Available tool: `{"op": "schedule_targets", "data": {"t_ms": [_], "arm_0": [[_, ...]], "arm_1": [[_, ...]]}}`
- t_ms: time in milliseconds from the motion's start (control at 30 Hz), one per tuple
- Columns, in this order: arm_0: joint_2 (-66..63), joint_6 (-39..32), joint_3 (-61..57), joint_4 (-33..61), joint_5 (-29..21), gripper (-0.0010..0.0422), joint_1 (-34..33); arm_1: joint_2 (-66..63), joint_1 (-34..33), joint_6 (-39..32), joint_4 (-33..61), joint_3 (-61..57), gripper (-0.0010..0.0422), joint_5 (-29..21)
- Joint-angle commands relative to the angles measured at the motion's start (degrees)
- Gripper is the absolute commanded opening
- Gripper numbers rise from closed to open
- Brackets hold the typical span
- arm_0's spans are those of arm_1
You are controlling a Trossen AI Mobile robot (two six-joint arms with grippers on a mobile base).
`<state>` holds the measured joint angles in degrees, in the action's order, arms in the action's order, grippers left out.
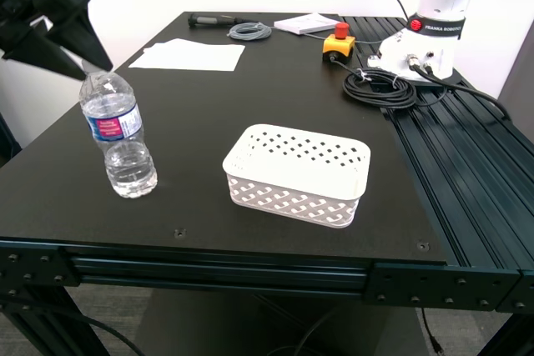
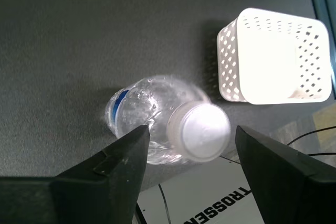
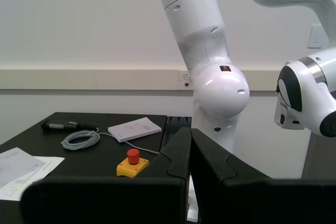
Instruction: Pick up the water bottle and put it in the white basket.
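Hovering above the small clear ribbed plastic water bottle (image 2: 157, 124) with my first gripper (image 2: 191, 145), jaws spread wide and holding nothing. The white screw cap (image 2: 201, 131) sits between my two black fingers (image 2: 118, 169), nearer one than the other, not touching either. The bottle stands upright on the matte black table (image 1: 275, 106), so its long axis points straight up at my palm; I judge the coming move is a plain descent along that axis, then a close across the body below the cap.

In the exterior view the same bottle (image 1: 118, 135) stands toward that view's left, with my first gripper (image 1: 62, 35) dark above it. The low rectangular white plastic basket (image 1: 298, 174) sits well apart from the bottle, open side up, nothing visible inside.

My second gripper (image 3: 190, 153) is pressed closed, fingers meeting, empty, aimed at a white robot arm (image 3: 210, 61) and a yellow box with a red button (image 3: 132, 163); no task thing lies before it. The first arm is clearly the nearer one.

Materials:
- Bottle: thin ribbed wall, blue, red and white label band (image 1: 115, 125), water visible in the lower part. Likely to flex under squeeze, probably slick.
- Basket: rigid-looking, dot-perforated upper wall, woven-pattern lower wall, rounded corners.
- Table: flat, dull, little glare.
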<state>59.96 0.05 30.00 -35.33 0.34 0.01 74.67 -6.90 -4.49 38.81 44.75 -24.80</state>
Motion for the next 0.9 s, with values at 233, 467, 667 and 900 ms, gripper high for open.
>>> {"op": "schedule_targets", "data": {"t_ms": [233,467,667,900], "arm_0": [[0.0,0.0,0.0,-0.2,0.0,0.0001,0.0],[0.0,0.0,0.0,-0.2,0.0,0.0001,0.0],[0.0,0.0,0.0,-0.2,0.0,0.0001,0.0],[0.0,0.0,0.0,-0.2,0.0,0.0001,0.0]], "arm_1": [[0.0,0.0,1.8,-5.0,-3.8,0.0185,3.0],[0.0,0.0,1.9,-8.7,-3.8,0.0023,-0.1],[0.0,0.0,1.0,-8.6,-3.8,0.0083,-0.6],[0.0,0.0,2.1,-11.7,-3.8,0.0268,-0.6]]}}
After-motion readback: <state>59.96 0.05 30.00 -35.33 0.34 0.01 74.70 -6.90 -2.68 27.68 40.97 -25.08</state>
